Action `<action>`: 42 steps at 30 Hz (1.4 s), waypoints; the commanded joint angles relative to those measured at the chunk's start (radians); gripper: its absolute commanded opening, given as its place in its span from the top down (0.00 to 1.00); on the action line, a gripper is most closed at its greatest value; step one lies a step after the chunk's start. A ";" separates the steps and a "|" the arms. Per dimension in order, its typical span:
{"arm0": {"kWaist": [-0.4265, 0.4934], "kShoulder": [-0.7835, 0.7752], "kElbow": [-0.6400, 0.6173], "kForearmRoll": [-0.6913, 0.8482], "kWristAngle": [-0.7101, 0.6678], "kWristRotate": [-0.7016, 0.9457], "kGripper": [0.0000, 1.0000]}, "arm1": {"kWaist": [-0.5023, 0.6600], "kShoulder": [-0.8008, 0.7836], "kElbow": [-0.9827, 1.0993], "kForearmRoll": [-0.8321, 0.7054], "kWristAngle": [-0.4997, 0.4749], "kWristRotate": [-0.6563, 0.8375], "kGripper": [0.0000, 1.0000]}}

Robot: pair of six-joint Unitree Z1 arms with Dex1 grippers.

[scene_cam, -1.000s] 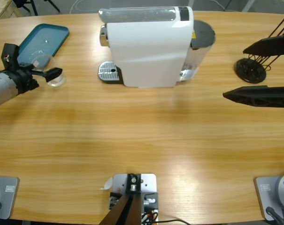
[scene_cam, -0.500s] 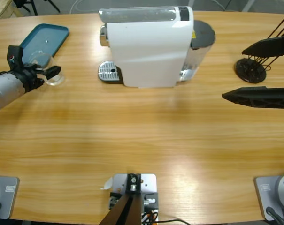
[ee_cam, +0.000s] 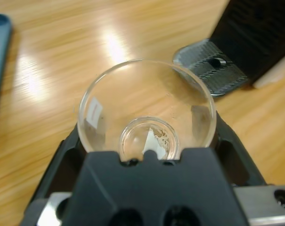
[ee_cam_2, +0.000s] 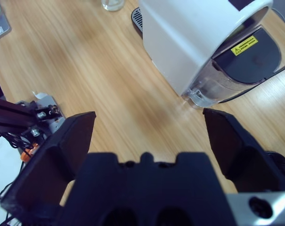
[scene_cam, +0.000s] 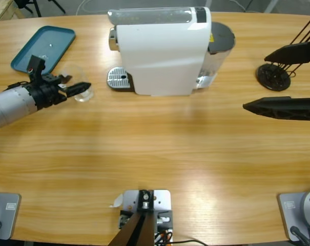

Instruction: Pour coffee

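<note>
Coffee machine [scene_cam: 162, 51] ahead of left hand [scene_cam: 79, 88]; drip tray [scene_cam: 119, 78] just beyond. Left hand pinching clear glass cup [ee_cam: 146, 109], upright. Keep level, centre on tray under spout. Right hand [ee_cam_2: 147, 136] spread, idle.

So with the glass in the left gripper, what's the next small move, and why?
Probably carry the clear glass onward to the drip tray of the coffee machine. The left gripper holds the empty glass short of the tray, and nothing stands there.
</note>
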 commanded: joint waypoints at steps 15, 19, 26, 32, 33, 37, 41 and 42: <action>0.113 -0.152 -0.552 0.788 -0.097 0.078 0.99 | -0.026 -0.072 0.049 0.051 0.013 -0.009 0.00; 0.087 -0.189 -0.597 0.911 -0.116 0.146 0.99 | -0.026 -0.077 0.055 0.052 0.014 -0.010 0.00; -0.003 -0.244 -0.595 1.012 -0.111 0.203 0.99 | -0.026 -0.081 0.055 0.058 0.014 -0.011 0.00; -0.077 -0.266 -0.606 1.012 -0.105 0.203 0.99 | -0.026 -0.089 0.064 0.066 0.014 -0.011 0.00; -0.079 -0.260 -0.608 1.012 -0.105 0.203 0.99 | -0.026 -0.092 0.064 0.068 0.014 -0.011 0.00; -0.089 -0.222 -0.607 1.011 -0.107 0.209 0.99 | -0.026 -0.104 0.073 0.072 0.014 -0.012 0.00; -0.095 -0.170 -0.612 0.991 -0.113 0.215 0.99 | -0.026 -0.119 0.081 0.081 0.014 -0.012 0.00; -0.097 -0.156 -0.614 0.982 -0.115 0.215 0.99 | -0.026 -0.124 0.084 0.084 0.013 -0.012 0.00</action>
